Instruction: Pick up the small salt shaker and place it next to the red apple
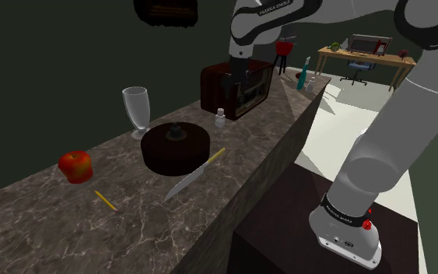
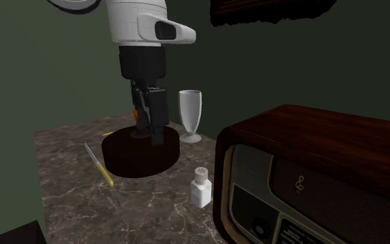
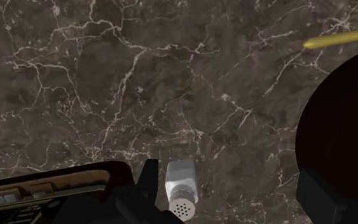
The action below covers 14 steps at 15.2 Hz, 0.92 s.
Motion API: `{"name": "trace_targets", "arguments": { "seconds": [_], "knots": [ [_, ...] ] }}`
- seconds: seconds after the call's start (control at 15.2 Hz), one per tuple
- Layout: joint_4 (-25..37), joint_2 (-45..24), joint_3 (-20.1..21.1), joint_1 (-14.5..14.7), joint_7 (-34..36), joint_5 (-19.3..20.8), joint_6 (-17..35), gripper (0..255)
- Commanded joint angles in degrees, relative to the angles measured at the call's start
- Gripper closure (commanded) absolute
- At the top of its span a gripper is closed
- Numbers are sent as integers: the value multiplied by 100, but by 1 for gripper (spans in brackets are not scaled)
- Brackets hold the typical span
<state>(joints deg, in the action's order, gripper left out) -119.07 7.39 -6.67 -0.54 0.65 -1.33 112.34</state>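
Logged bench [image 1: 46, 214], dark marble, bearing everything. Found shaker [image 3: 181, 188] standing on it just beside radio [image 2: 311, 173], between radio and dish [image 1: 176, 152], well apart from apple [image 1: 75, 166] toward the shoulder view's left. Found claw [image 3: 228, 175] hanging above shaker, fingers [image 3: 147, 184] spread wide, gripping nothing. Shaker between them, touched by neither, much nearer the radio-side finger.

Risks, as judged, biggest thing first.
- Radio: feared striking its top edge with the near finger on a straight descent, given that off-centre line-up.
- Dish: feared brushing its rim with the far finger while spread so wide.
- Glass [image 1: 135, 109] and knife [image 1: 194, 177]: reckoned both close to a low carry toward apple. Could tip the one, sweep the other.
- Apple: round, liable to roll if nudged at set-down.
- Shaker: small and narrow. Expected toppling against radio if met by one finger first, or slipping if pinched at the cap.

Views compared.
- Shoulder view: got what wrist view could not give, the full run of bench out to apple, with pencil [image 1: 104, 200] lying beside it.
- Second exterior view: got claw's height over bench and shaker's closeness to radio's front corner, side-on.
- Wrist view: got shaker's offset between the fingers, unreadable from the shoulder view, plus cap holes from above.
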Motion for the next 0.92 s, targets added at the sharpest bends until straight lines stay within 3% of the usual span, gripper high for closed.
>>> {"name": "trace_targets", "arguments": {
  "seconds": [0.0, 0.53, 0.86],
  "knots": [
    [281, -447, -33, -18, -44, -25, 137, 0],
    [1629, -2176, -127, -156, -227, -168, 393, 0],
    [1414, -2307, -108, -166, -243, -193, 739, 0]
  ]
}}
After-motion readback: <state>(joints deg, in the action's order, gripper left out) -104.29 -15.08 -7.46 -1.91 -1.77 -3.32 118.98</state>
